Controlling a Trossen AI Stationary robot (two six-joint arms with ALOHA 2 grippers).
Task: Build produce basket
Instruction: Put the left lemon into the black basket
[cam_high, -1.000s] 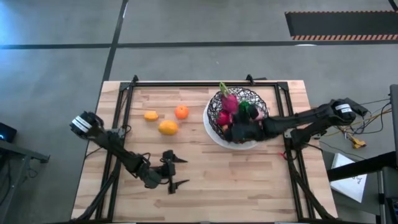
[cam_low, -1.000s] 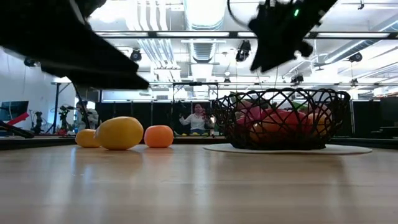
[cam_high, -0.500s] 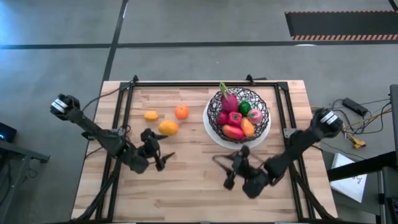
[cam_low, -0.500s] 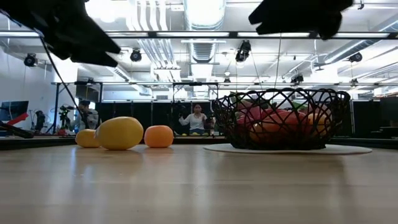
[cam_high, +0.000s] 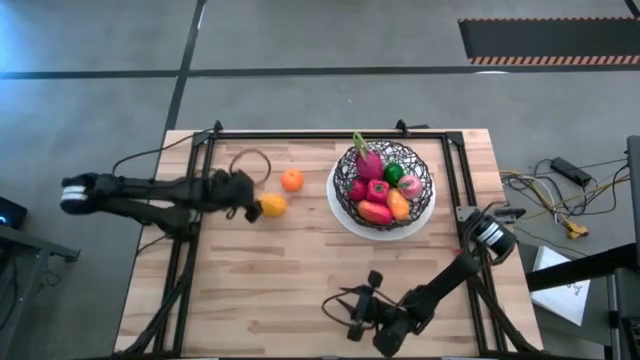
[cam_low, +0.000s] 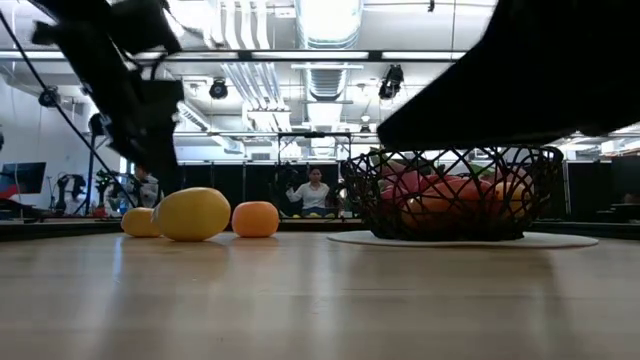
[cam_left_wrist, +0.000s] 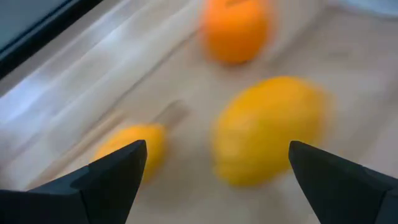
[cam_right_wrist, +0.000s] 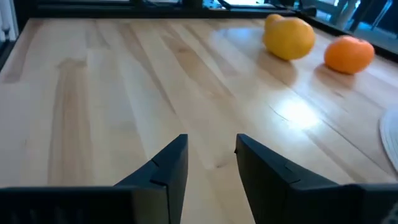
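Note:
The black wire basket (cam_high: 424, 168) stands on its white plate (cam_high: 338, 213) at the far right of the table and holds several pieces of produce, a pink dragon fruit (cam_high: 367, 160) among them. Three loose pieces lie on the wood to its left: an orange (cam_high: 291, 180), a larger yellow piece (cam_high: 270, 206) and a small yellow-orange one (cam_left_wrist: 134, 146). My left gripper (cam_high: 243, 195) hovers open just left of the yellow piece, its fingers apart with all three pieces ahead (cam_left_wrist: 216, 149). My right gripper (cam_high: 358, 305) is low near the table's front edge, with a narrow empty gap between its fingers (cam_right_wrist: 211, 146).
Black frame rails (cam_high: 190, 220) run along the table's left, right and far edges. A cable loop (cam_high: 250, 158) lies by the left arm. Bare wood (cam_high: 300, 260) spans the middle. In the low view a person (cam_low: 318, 190) sits in the room beyond the table.
My left gripper has swung from the table's near middle toward the far left, up to the three loose pieces, and has turned on the way. My right gripper has left the basket, travelled toward the near edge and come down low. The produce has kept still.

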